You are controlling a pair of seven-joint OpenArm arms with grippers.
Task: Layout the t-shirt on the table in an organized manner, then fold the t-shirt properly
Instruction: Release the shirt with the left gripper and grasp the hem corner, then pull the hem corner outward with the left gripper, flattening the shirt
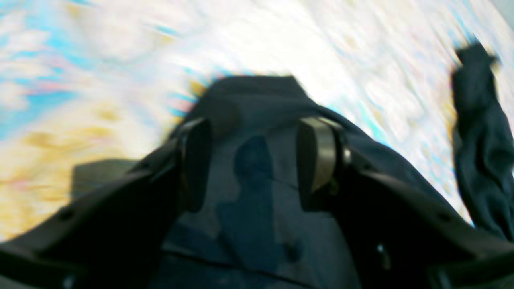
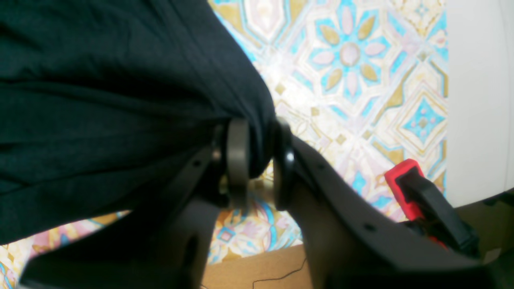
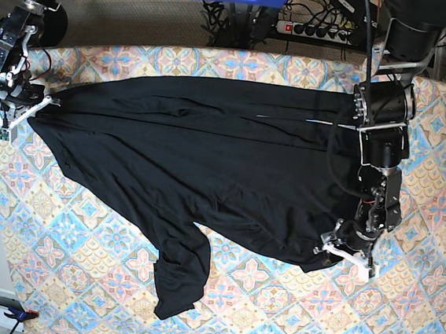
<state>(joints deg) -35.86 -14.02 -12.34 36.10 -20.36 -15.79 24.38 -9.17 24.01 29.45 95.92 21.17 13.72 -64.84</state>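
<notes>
I'm seeing the t-shirt (image 3: 207, 165) lying spread across the patterned bench (image 3: 272, 314), one sleeve trailing toward the near edge. My right gripper (image 2: 257, 160) is pinching its corner, while my left gripper (image 1: 253, 164) is hovering half open over the fabric

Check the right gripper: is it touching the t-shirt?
Touching. In the right wrist view the right gripper has its jaws pinched on a bunched edge of the black t-shirt, with fabric pressed between both pads above the patterned table.

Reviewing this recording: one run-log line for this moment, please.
stage: layout | t-shirt: spread, sleeve crumpled | right gripper: shut on t-shirt | left gripper: open above t-shirt
</notes>
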